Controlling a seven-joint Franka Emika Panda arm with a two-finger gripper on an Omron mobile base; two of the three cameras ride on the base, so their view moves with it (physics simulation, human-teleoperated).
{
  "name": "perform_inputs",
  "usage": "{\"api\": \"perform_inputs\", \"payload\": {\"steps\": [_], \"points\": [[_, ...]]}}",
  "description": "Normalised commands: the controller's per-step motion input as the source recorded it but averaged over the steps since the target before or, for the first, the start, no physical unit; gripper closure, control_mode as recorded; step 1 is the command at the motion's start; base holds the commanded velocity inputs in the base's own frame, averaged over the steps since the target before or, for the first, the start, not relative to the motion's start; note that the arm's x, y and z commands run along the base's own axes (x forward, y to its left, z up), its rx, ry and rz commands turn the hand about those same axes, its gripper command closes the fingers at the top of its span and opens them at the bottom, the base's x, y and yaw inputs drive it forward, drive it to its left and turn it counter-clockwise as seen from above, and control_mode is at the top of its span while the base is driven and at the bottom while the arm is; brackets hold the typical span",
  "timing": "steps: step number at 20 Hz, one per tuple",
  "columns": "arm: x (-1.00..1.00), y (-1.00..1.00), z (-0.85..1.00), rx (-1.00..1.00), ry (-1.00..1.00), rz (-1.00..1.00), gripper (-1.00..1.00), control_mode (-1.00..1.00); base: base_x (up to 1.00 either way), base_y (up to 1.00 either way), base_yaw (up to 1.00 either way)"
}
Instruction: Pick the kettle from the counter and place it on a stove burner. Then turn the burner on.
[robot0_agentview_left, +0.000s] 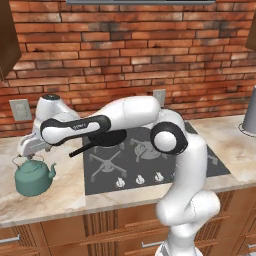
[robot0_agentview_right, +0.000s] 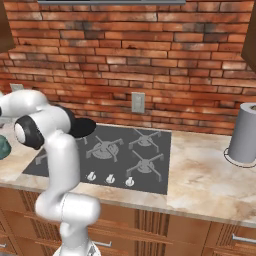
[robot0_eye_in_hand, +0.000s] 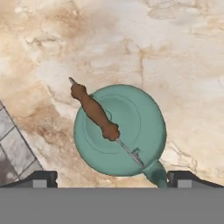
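The teal-green kettle (robot0_agentview_left: 33, 178) stands upright on the beige counter (robot0_agentview_left: 65, 192), left of the cooktop. From above, the kettle (robot0_eye_in_hand: 120, 129) shows its brown-wood wire handle running diagonally and its spout pointing toward the bottom of the frame. My gripper (robot0_eye_in_hand: 114, 178) hangs directly over it, open, with one fingertip (robot0_eye_in_hand: 41, 178) on each side of the body and nothing between them. In the left base view the gripper (robot0_agentview_left: 30, 154) sits just above the kettle's handle. A sliver of the kettle (robot0_agentview_right: 3, 147) shows at the left edge. The nearest stove burner (robot0_agentview_left: 107, 163) is bare.
A black frying pan (robot0_agentview_left: 107, 137) rests on a rear burner, handle pointing front-left. White knobs (robot0_agentview_left: 139, 178) line the cooktop's front edge. A grey cylinder (robot0_agentview_right: 245, 132) stands on the counter far right. The brick wall behind carries outlets (robot0_agentview_left: 20, 109). The cooktop corner (robot0_eye_in_hand: 11, 146) lies close to the kettle.
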Motion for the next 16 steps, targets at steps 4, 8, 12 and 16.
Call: {"api": "perform_inputs", "payload": {"steps": [4,8,12,16], "points": [[0.26,0.32,-0.12,-0.01,0.0,0.01,-1.0,-1.0,0.0,0.0,0.0],[0.16,0.32,-0.23,-0.02,0.0,0.05,-1.0,-1.0,0.0,0.0,0.0],[0.26,0.1,-0.13,-0.1,0.0,0.01,-1.0,-1.0,0.0,0.0,0.0],[0.42,0.01,-0.25,-0.1,0.0,0.0,-1.0,-1.0,0.0,0.0,0.0]]}}
